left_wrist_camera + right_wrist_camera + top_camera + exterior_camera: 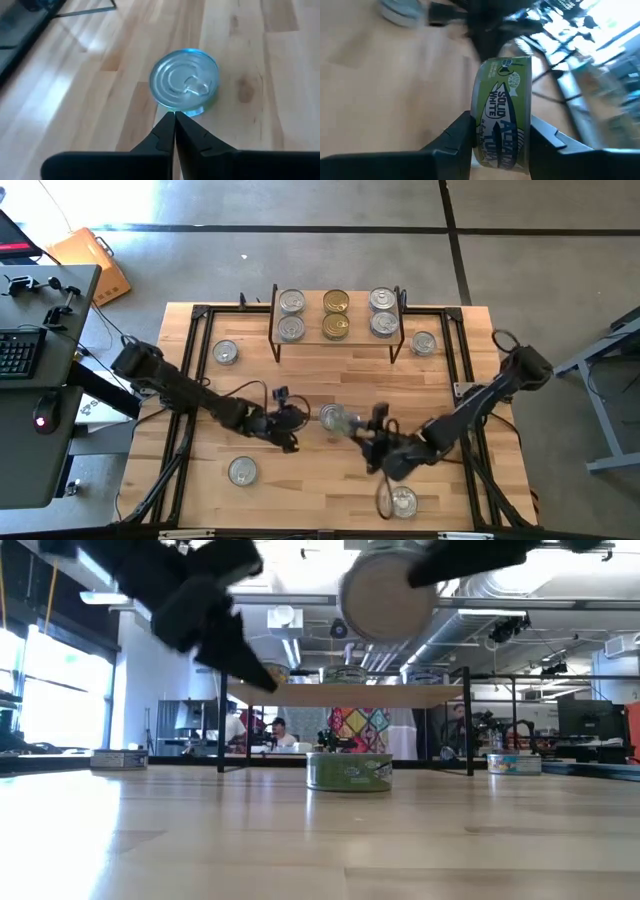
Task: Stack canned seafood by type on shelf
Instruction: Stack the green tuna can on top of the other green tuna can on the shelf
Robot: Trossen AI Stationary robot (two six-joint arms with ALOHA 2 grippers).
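Observation:
The shelf [360, 315] stands at the table's far middle and carries six tins: silver pairs at left and right, a gold pair [336, 314] between them. My right gripper [362, 430] is at the table's centre, shut on a green-labelled tuna tin [502, 110] that shows high up in the low view [388, 595]. My left gripper [300, 428], fingers shut, hovers just left of a silver-lidded tin [185, 85] that sits on its base on the table [349, 770]. My right gripper pinches the green tuna tin between its two fingers [457, 132], one on each flat end, with the side label [500, 100] facing the wrist camera. The fingers come roughly level from the table's right. The tin is turned on edge and lifted clear of the table.
Loose tins sit on the table at far left [226, 352], far right [424, 343], near left [243, 471] and near right [402, 501]. A black metal frame [190, 380] runs along the table's sides. A desk with a keyboard [20, 350] stands to the left.

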